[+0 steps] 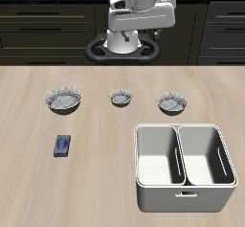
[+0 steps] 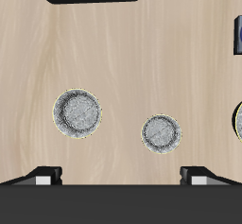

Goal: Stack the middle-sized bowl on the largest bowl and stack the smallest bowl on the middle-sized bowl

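Observation:
Three grey bowls with white-flecked rims stand in a row across the table. The largest bowl (image 1: 63,100), grey inside, is at one end; only its edge shows in the wrist view (image 2: 239,120). The smallest bowl (image 1: 120,99) stands in the middle and also shows in the wrist view (image 2: 162,132). The middle-sized bowl (image 1: 172,102), light grey inside, is at the other end and shows in the wrist view too (image 2: 77,112). My gripper (image 1: 129,41) hangs high above the table's back, behind the smallest bowl. In the wrist view the gripper (image 2: 123,176) is open and empty, its fingertips (image 2: 43,176) wide apart.
A white two-compartment caddy (image 1: 184,185) stands near the table's front edge, in front of the middle-sized bowl. A small blue object (image 1: 63,146) lies in front of the largest bowl and shows in the wrist view (image 2: 239,34).

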Controlling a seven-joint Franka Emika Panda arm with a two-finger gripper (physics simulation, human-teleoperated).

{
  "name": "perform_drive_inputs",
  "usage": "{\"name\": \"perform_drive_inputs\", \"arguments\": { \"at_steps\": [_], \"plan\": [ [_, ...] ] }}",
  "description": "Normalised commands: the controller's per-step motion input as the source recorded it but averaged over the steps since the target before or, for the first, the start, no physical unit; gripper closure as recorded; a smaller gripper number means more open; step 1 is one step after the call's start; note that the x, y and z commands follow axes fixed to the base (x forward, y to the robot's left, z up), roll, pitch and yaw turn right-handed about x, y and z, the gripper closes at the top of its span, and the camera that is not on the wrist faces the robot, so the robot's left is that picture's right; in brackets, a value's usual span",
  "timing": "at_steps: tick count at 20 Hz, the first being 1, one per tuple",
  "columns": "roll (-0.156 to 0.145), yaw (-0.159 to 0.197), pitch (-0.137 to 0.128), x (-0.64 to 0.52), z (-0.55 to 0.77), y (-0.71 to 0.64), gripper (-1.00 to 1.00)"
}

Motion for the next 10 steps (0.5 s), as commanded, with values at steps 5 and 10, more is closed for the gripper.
{"name": "perform_drive_inputs", "arguments": {
  "at_steps": [5, 10],
  "plan": [
    [0.020, -0.014, 0.006, 0.11, 0.01, 0.19, -1.00],
    [0.004, -0.012, -0.020, 0.08, 0.03, 0.23, -1.00]
  ]
}}
